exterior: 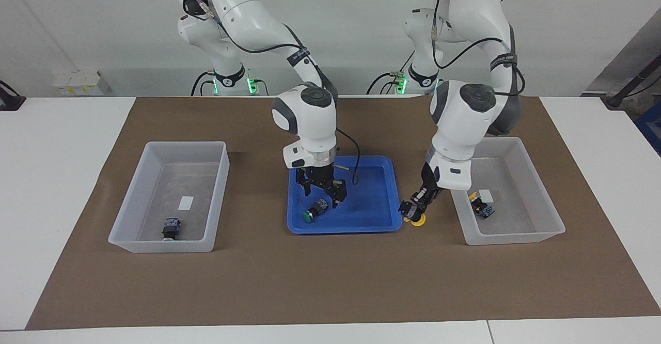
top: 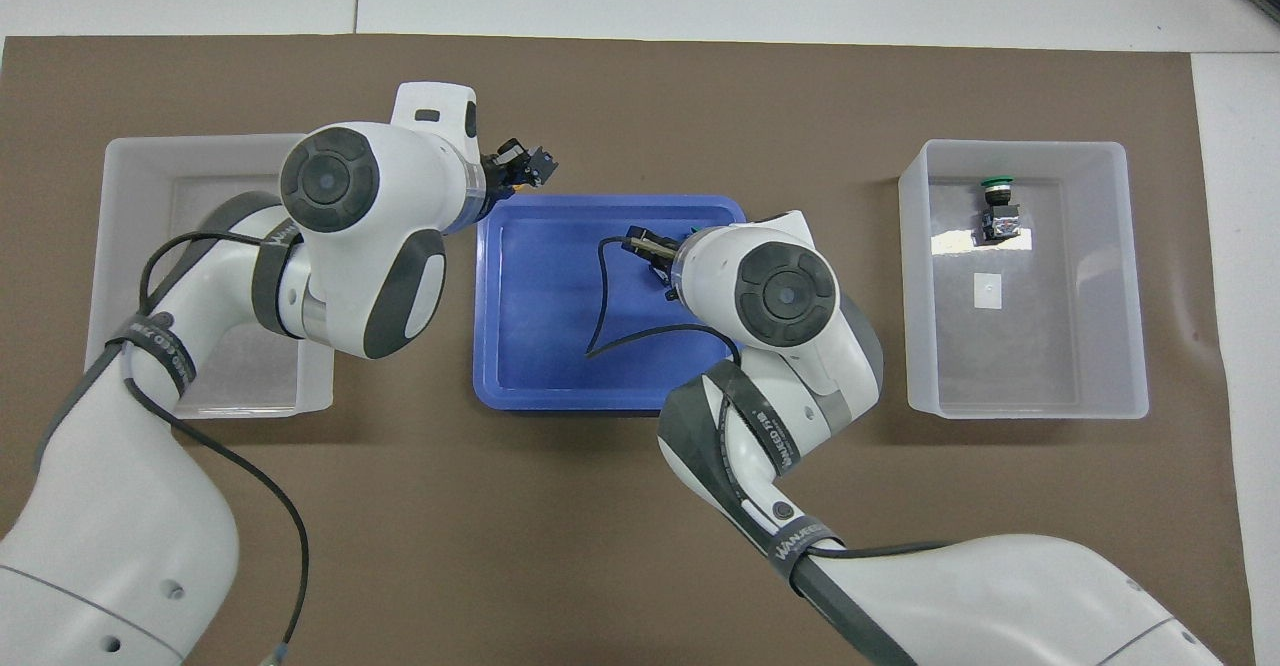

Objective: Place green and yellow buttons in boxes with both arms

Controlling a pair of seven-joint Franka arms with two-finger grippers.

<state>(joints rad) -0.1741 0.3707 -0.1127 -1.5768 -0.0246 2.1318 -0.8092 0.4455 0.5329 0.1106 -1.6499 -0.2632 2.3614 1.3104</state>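
Brown paper [exterior: 330, 282] covers the middle of the white tabletop [exterior: 57, 178], carrying two translucent bins and a shallow blue tray [exterior: 382, 215] between them. The bin at the left arm's end [exterior: 537, 230] holds a yellow-capped button [exterior: 481, 205] by its white label; from overhead the left arm's wrist hides that button. The bin at the right arm's end [exterior: 134, 230] holds a green-capped button [top: 997, 211] whose cap barely shows from the facing side.

The left claw [exterior: 419, 207] is shut on another yellow button [exterior: 415, 215], held in the air over the brown paper between the tray and the left arm's bin, cap downward; overhead, its dark body and a sliver of its yellow cap show. The right claw [exterior: 321, 191] hangs open over the tray, just above the second green button [exterior: 314, 210], which lies on its side on the tray floor. Whether a fingertip touches it cannot be told, and overhead the wrist mostly covers it.
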